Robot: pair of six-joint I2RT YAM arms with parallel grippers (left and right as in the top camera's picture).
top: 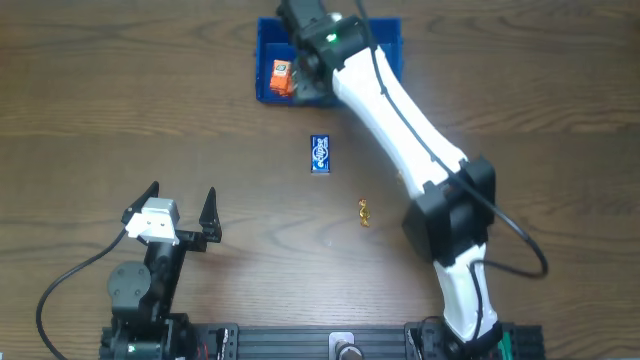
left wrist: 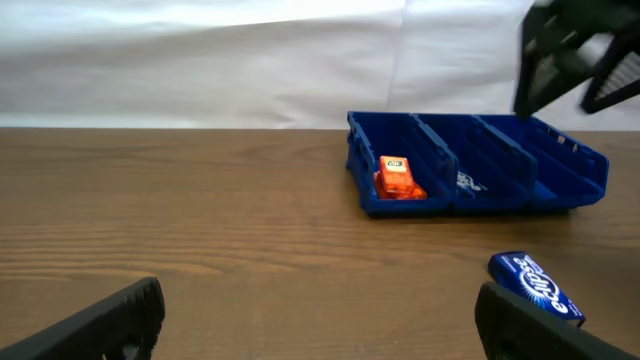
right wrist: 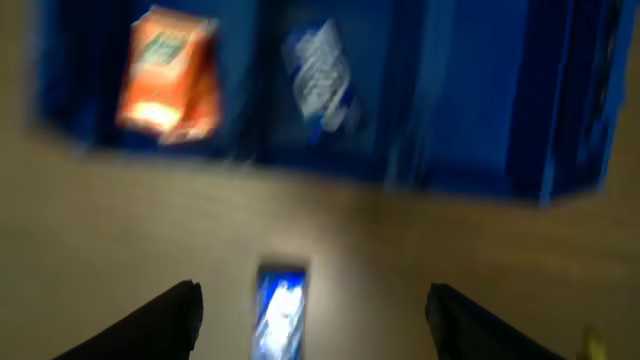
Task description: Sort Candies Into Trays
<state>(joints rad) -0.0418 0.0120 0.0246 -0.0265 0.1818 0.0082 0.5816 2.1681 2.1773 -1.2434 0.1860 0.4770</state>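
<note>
Right wrist view, claw: the right claw hangs with its fingers set wide apart, gripping nothing and touching nothing.
Right wrist view, loose candy: a blue candy lies flat on the tabletop, below the gap between the fingers and just short of the blue tray.
Right wrist view, tray: an orange candy sits in one end compartment and a blue-and-white candy in the middle one.
Right wrist view, risk: the wrapper is thin and flat, so I'd guess fingers coming down a little off line would nudge it along the wood or scrape the tabletop instead of pinching it.
Left wrist view, claw: the left claw is spread wide too, with nothing in it, high over the wood and well apart from the tray.
Top view, layout: the tray stands at the middle of the far edge, with the blue candy between it and the tabletop's centre. A small gold candy lies nearer the centre, beside the right arm. The left claw is toward the near-left corner.
Top view, risk: a low swing of that arm could sweep the gold candy away, and a release near a divider could put the blue one in with the orange.
</note>
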